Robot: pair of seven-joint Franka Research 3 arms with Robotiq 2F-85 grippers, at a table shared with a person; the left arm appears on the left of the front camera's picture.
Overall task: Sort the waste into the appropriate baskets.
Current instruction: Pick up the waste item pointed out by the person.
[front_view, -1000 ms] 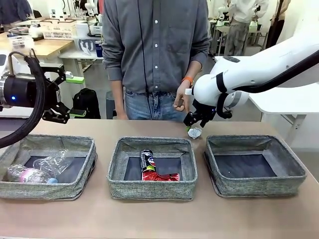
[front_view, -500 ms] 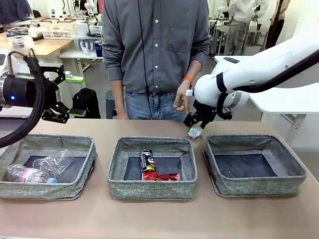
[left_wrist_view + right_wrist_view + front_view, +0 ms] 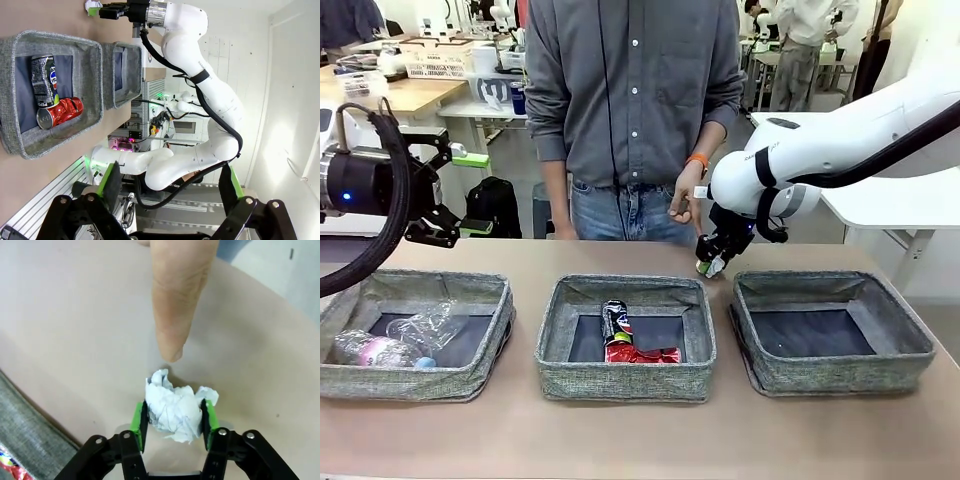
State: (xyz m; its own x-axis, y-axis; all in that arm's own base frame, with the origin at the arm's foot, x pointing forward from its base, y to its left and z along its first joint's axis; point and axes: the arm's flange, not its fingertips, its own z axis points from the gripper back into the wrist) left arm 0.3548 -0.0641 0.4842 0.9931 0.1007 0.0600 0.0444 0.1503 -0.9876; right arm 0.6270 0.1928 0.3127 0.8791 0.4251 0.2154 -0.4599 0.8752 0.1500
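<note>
grey woven baskets (image 3: 625, 372), red can (image 3: 645, 354)

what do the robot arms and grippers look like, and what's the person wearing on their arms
Both arms are glossy white with rounded joints; the right arm has black bands at its wrist. The left gripper and right gripper are black with green pads, and a thick black cable loops beside the left one. The person wears a grey button shirt with long sleeves and an orange wristband.
</note>
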